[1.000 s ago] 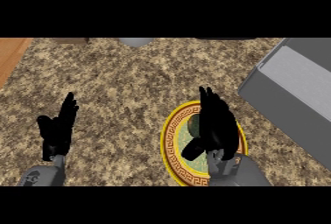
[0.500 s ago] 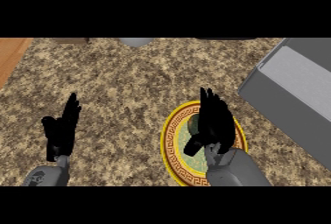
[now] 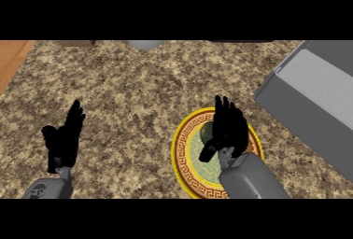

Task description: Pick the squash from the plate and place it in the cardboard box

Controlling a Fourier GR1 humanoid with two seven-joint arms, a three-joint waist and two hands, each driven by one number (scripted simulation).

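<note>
Right robot hand (image 3: 226, 132) over the plate (image 3: 180, 154) hides the squash's orientation.

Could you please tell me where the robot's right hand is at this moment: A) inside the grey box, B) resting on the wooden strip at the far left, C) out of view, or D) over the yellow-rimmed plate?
D: the right hand shows over the plate, with the box off to its right.

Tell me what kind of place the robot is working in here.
Most likely a kitchen counter: a speckled granite-like countertop, a decorated plate with a yellow rim lying on it under the right hand, and a grey box at the right. A strip of wood shows at the far left.
</note>
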